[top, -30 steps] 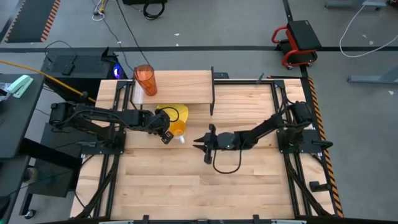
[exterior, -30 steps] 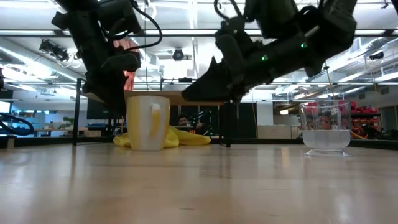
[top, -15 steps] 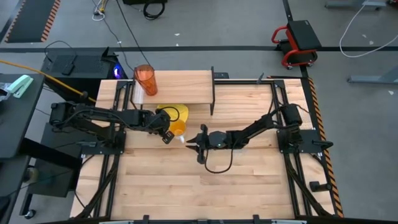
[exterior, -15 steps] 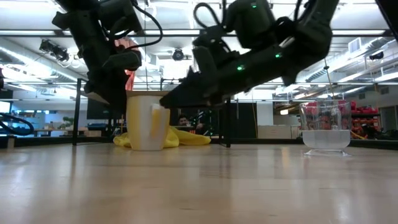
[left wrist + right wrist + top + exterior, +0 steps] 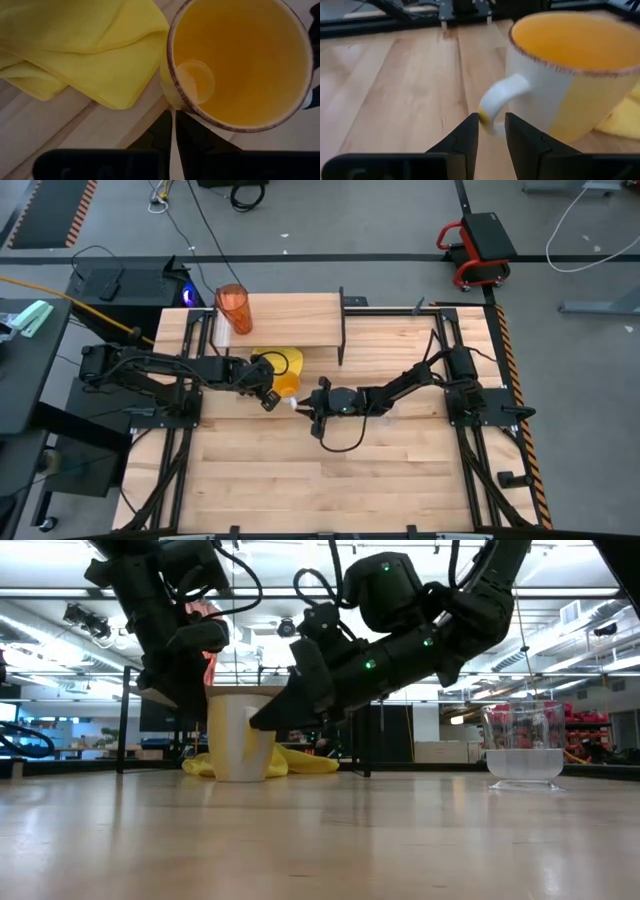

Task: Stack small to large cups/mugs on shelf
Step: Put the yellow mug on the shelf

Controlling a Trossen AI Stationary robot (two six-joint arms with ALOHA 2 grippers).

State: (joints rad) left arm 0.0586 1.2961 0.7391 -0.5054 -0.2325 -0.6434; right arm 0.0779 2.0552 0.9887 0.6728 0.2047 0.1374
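The orange mug (image 5: 285,386) stands upright on the table, its white handle (image 5: 495,107) toward the right arm. My left gripper (image 5: 174,122) is shut, its tips at the mug's outer wall on the left-arm side. My right gripper (image 5: 491,131) is open and nearly level, with one finger on each side of the handle's lower part. The orange-red tumbler (image 5: 234,308) stands on the shelf's (image 5: 300,320) left end. The small clear cup (image 5: 523,745) sits on the table, apart from the mug. My left gripper has its shut fingertips (image 5: 167,120) right by the mug's wall below the rim (image 5: 175,102), slanting down from the table's left; I cannot tell whether they touch. My right gripper has the handle's lower curve (image 5: 489,125) between its fingertips, coming level from the right; touch cannot be told.
A crumpled yellow cloth (image 5: 279,361) lies on the table just behind the mug, in front of the shelf. A black post (image 5: 341,325) stands at the shelf's right end. The near half of the wooden table (image 5: 330,480) lies bare.
My right gripper has moved toward the table's left and a little down, up to the mug; its fingers now stand around the handle. Its gap is unchanged. My left gripper and the mug have kept still.
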